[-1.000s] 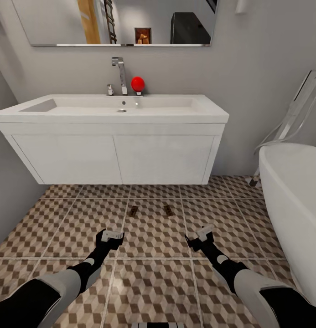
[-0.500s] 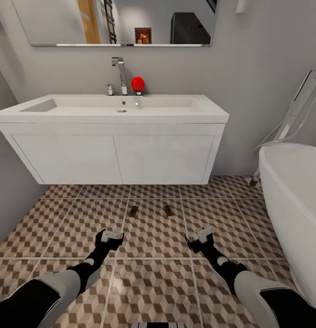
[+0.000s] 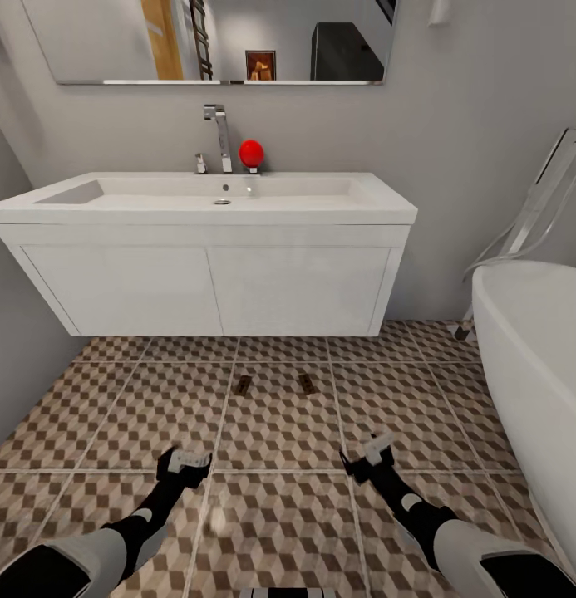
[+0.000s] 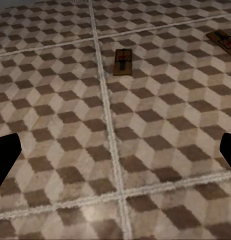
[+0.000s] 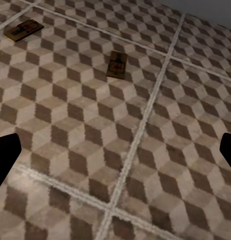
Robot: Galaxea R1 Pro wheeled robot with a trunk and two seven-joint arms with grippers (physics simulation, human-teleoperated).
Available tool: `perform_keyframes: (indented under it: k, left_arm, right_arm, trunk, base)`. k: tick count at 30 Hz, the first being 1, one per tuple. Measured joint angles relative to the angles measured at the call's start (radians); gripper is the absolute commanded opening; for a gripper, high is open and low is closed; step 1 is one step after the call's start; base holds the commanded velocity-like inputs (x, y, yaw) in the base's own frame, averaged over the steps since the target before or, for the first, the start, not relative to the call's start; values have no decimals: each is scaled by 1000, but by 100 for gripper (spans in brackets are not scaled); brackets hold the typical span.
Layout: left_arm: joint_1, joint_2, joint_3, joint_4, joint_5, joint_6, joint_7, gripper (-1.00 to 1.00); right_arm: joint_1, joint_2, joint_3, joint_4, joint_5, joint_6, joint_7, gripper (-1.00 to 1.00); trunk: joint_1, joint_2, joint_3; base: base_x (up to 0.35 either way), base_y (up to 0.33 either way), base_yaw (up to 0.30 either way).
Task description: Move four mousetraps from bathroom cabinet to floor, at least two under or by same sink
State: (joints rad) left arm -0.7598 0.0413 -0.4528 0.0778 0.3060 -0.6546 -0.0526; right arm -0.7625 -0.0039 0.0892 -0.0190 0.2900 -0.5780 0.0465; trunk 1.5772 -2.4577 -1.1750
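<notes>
Two of the small flat tan wooden mousetraps with dark wire lie on the brown, beige and white cube-patterned tiled bathroom floor (image 3: pixel 279 507), just in front of the wide white rectangular sink (image 3: pixel 204 199) on its white two-door vanity: the left mousetrap (image 3: pixel 243 384) and the right mousetrap (image 3: pixel 306 382) sit side by side, a little apart, flat on the tiles, near the vanity's front edge but not beneath it. By my reckoning that is half the job, and the condition of two traps next to one sink looks likely met, though whether "directly next to" holds is a judgement call. The other two traps are nowhere on the floor I can see, so I take it they remain to be fetched from the cabinet. My left claw (image 3: pixel 184 462) hangs low over the tiles, fingers spread wide and carrying nothing; my right claw (image 3: pixel 372 453) likewise hovers released and empty, both well short of the traps. From the wrists I look down on each trap ahead of my parted fingertips, with bare tile between
</notes>
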Motion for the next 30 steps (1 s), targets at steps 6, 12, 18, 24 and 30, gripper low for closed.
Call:
perform_keyframes:
  k: [6, 12, 18, 24, 30]
  left_arm:
    - [16, 19, 1, 0, 1, -23, 0, 100]
    - [23, 22, 0, 0, 1, -25, 0, 100]
    - [25, 22, 0, 0, 1, -25, 1, 100]
    - [25, 21, 0, 0, 1, -24, 1, 100]
    - [25, 19, 0, 0, 0, -23, 2, 100]
  right_arm:
    - [10, 1, 0, 0, 0, -13, -2, 100]
    - [11, 0, 0, 0, 0, -16, -2, 100]
    - [12, 0, 0, 0, 0, -16, -2, 100]
    - [12, -1, -1, 0, 0, -15, -2, 100]
    - [13, -4, -1, 0, 0, -15, -2, 100]
  trunk:
    - [0, 0, 0]
    - [0, 0, 0]
    - [0, 0, 0]
    - [0, 0, 0]
    - [-8, 14, 6]
  base:
    - [0, 0, 0]
    - [0, 0, 0]
    - [0, 0, 0]
    - [0, 0, 0]
    - [0, 0, 0]
